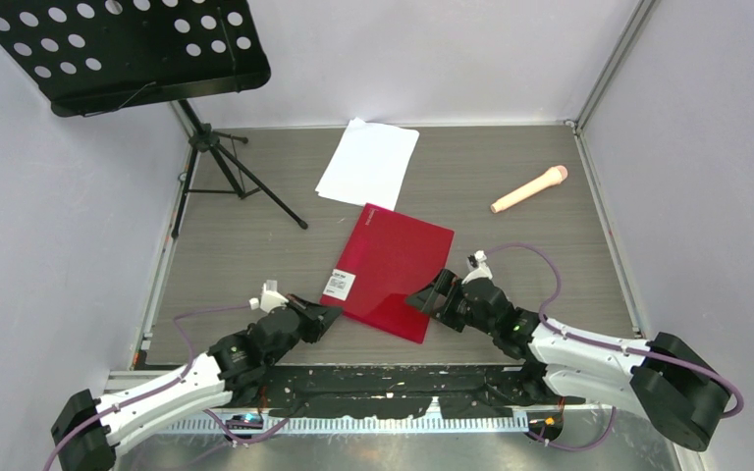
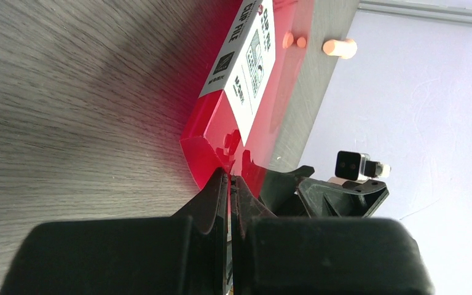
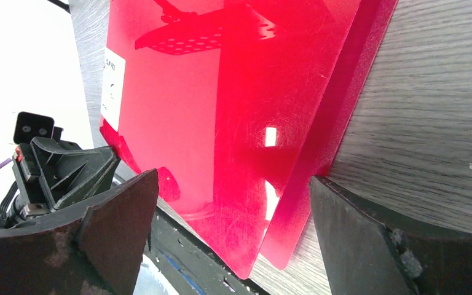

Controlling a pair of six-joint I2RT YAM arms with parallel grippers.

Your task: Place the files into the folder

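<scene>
A glossy dark-red rectangular folder (image 1: 398, 265) lies flat and closed on the grey wood-grain table (image 1: 550, 255). Near its left edge is a small white label sticker (image 2: 249, 61) printed "CLIP FILE"; the finer print below that is too small to read.

The thin stack of plain white paper files (image 1: 368, 162) lies on the table just beyond the folder's far corner, outside it. A peach-coloured microphone-shaped object (image 1: 530, 188) lies beyond the folder to the right. A black perforated music stand (image 1: 128, 49) on a tripod stands beyond it to the left.

The left tool (image 2: 229, 175) is at the folder's near-left corner with its jaws drawn together. Whether they pinch the cover cannot be told. The right tool (image 3: 233, 178) gapes wide, straddling the folder's right edge.
</scene>
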